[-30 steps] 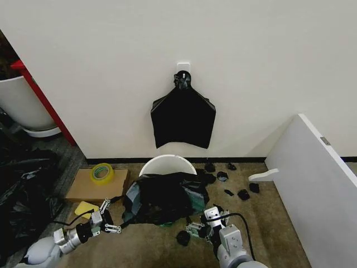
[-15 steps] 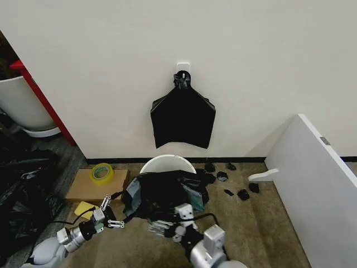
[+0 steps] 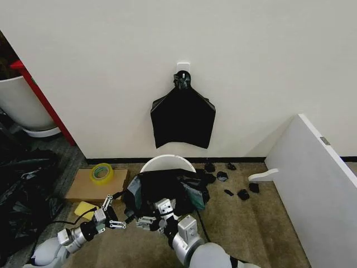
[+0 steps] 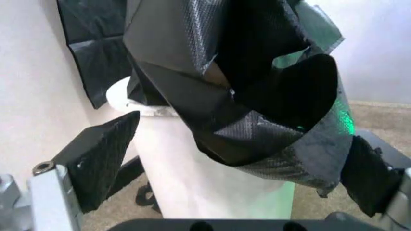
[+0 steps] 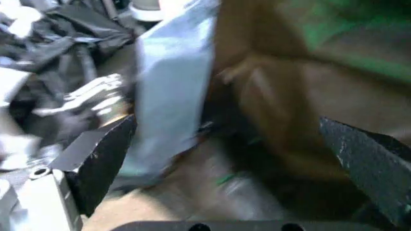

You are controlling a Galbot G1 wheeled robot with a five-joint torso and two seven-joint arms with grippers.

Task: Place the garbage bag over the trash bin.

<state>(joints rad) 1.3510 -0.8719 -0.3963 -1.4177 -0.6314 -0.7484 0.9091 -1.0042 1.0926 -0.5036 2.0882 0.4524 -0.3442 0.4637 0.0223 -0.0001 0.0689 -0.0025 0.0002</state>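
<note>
A glossy black garbage bag drapes over the front of a white trash bin, which stands on the carpet against the wall. The left gripper hovers just beside the bag's lower left edge, jaws spread apart. The right gripper sits at the bag's lower front, jaws also parted, with bag material between them.

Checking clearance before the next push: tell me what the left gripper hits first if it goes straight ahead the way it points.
Most likely the garbage bag draped over the trash bin; the open left gripper faces its hanging fold, though depth is unclear.
</note>
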